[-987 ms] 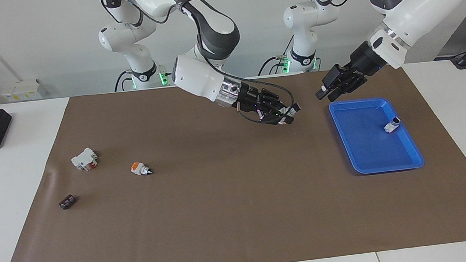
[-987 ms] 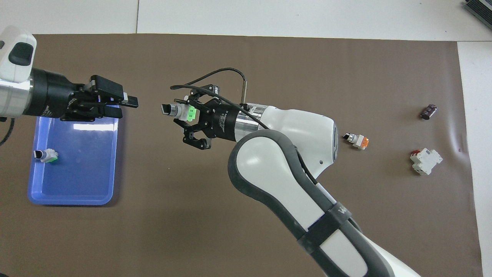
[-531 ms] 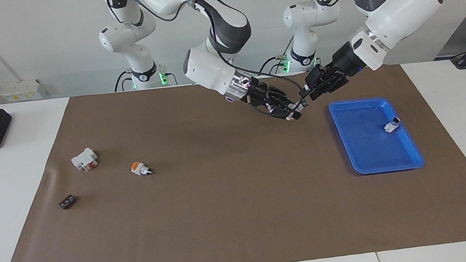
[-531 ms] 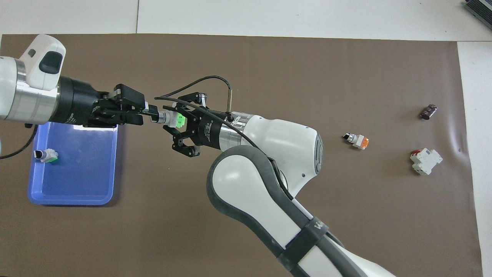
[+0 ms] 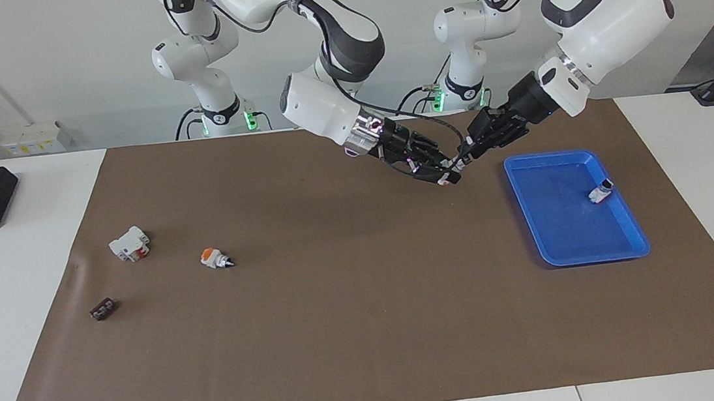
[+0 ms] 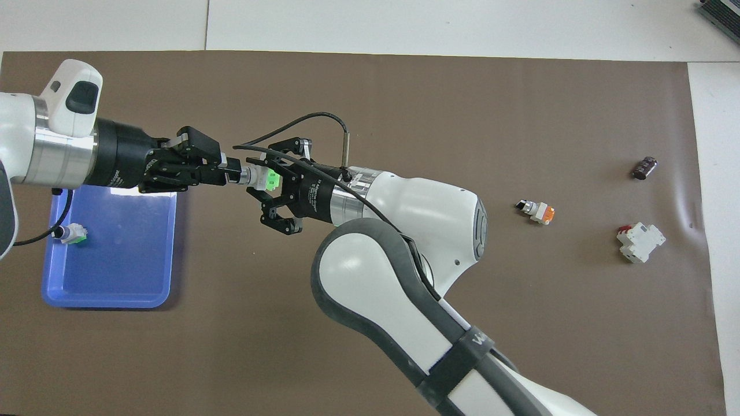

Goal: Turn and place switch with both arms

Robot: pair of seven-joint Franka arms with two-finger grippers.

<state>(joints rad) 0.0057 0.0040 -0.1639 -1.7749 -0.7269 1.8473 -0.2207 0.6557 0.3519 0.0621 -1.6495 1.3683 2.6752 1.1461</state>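
- The small white selector switch with a bright green block at one end and a black knob at the other is up in the air over the bare brown mat, near the blue tray's corner that lies farthest from the robots and toward the right arm's end.
- The right gripper, black and two-fingered, has its fingers clamped on the green end of the switch; its outer links splay to either side.
- The left gripper, also black, meets the switch at the knob end, its fingers narrow around that knob. Whether they press on it or only enclose it cannot be told.
- In the facing view the two grippers come tip to tip above the mat, with the switch between them.
- The shallow blue plastic tray lies on the mat toward the left arm's end. Inside it, by one long wall, rests a second small white switch with a green end.
- Toward the right arm's end, well apart from the arms: a white switch with an orange end, a white breaker block with red detail, and a small dark component.
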